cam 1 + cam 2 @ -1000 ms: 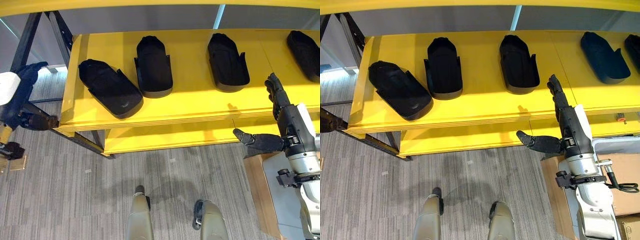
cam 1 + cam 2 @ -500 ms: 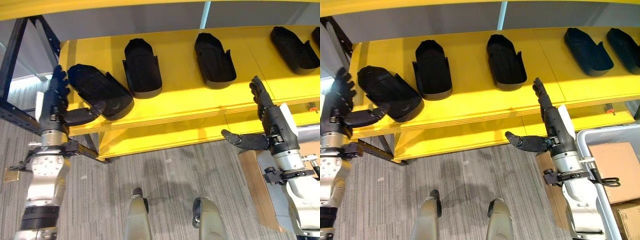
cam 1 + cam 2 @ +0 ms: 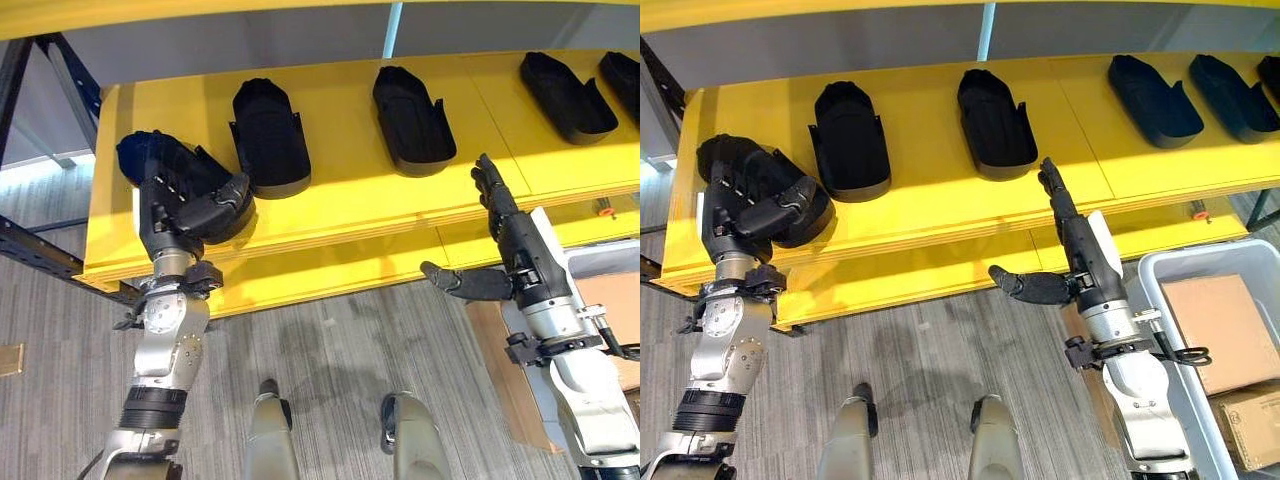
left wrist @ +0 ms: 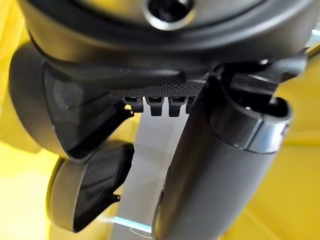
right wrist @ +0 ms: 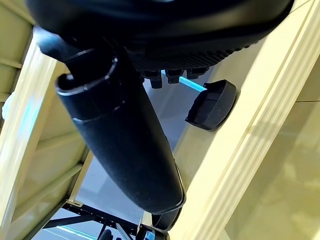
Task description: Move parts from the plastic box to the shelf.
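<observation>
**Inspector:** Starting with the largest item: the yellow shelf (image 3: 350, 200) carries a row of black moulded parts on its upper board. Counting from the robot's left, the leftmost part (image 3: 740, 165) sits at the board's front corner, skewed against its neighbours. The second part (image 3: 848, 140) and the third part (image 3: 995, 125) lie squarely, well apart. More parts (image 3: 1152, 88) lie further right.

**Supervisor:** And the plastic box?

**Inspector:** A grey box (image 3: 1150, 282) stands on the floor at the robot's right, beside the right arm. Cardboard (image 3: 1210, 325) lies in it; I cannot tell whether any parts remain there.

**Supervisor:** Hands?

**Inspector:** The left hand (image 3: 750, 215) is on the leftmost part, fingers open and thumb held out across its near end, so it is touching that part without gripping it. The right hand (image 3: 1075, 262) hangs in front of the shelf edge, fingers straight and thumb spread wide, holding nothing.

**Supervisor:** Your judgement on the step?

**Inspector:** It appears to be the adjusting of the leftmost part where it lies. That part lies close to the front edge and the left end of the board. I would recommend turning it parallel with the second part and pushing it back from the edge before the hand moves away, keeping a gap so the two do not knock. The hand should come away straight, without dragging the part forward.
</observation>
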You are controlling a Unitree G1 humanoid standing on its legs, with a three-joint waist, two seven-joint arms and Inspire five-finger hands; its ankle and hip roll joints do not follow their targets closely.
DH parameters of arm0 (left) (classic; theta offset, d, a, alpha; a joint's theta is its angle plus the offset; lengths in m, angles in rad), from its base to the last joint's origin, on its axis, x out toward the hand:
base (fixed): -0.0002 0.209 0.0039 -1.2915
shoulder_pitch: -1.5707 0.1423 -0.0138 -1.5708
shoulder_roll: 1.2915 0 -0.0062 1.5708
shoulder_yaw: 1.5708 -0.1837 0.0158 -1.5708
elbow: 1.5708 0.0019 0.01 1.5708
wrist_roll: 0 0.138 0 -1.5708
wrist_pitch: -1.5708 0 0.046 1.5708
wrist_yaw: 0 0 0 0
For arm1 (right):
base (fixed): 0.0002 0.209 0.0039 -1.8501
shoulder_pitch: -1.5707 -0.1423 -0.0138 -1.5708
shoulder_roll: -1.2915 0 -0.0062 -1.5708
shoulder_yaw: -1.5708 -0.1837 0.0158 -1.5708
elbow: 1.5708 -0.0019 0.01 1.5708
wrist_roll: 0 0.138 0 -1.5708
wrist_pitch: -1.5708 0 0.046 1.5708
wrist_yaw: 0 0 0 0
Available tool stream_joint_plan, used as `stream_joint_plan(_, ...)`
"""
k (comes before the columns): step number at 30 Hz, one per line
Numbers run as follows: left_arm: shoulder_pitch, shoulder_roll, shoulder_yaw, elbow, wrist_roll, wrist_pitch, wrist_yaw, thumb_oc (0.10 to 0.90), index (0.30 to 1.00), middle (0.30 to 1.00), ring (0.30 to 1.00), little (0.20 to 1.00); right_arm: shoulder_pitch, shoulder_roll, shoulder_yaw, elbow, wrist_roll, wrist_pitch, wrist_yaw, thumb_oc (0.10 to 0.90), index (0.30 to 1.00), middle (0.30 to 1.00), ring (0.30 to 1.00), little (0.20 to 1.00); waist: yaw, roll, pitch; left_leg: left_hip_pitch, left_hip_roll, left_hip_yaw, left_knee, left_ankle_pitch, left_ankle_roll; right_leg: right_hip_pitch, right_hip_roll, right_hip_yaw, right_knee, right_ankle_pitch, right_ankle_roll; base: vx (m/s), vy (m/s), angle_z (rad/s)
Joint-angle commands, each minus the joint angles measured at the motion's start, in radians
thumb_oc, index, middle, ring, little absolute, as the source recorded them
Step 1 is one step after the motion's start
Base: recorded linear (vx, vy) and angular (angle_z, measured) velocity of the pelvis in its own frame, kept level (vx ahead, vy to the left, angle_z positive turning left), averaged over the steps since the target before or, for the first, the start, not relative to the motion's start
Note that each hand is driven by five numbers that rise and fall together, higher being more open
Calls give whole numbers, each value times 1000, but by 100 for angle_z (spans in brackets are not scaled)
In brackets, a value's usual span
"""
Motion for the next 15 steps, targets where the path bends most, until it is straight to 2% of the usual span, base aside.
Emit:
stream_joint_plan(1,-164,42,12,-20,-18,-148,24,900,1000,1000,1000,1000,-107,-20,-43,-61,-3,-117,-58,900,1000,1000,1000,1000,-7,1,-53,44,0,41,-20,-40,79,64,45,4,-83,22,-66,0,0,0)
stream_joint_plan(15,-313,36,34,85,-31,-216,164,900,1000,1000,1000,1000,-125,-49,-30,-73,2,-138,-84,900,1000,1000,1000,1000,-32,-13,-66,45,8,52,-25,-42,76,52,50,14,-83,25,-58,4,3,-2)
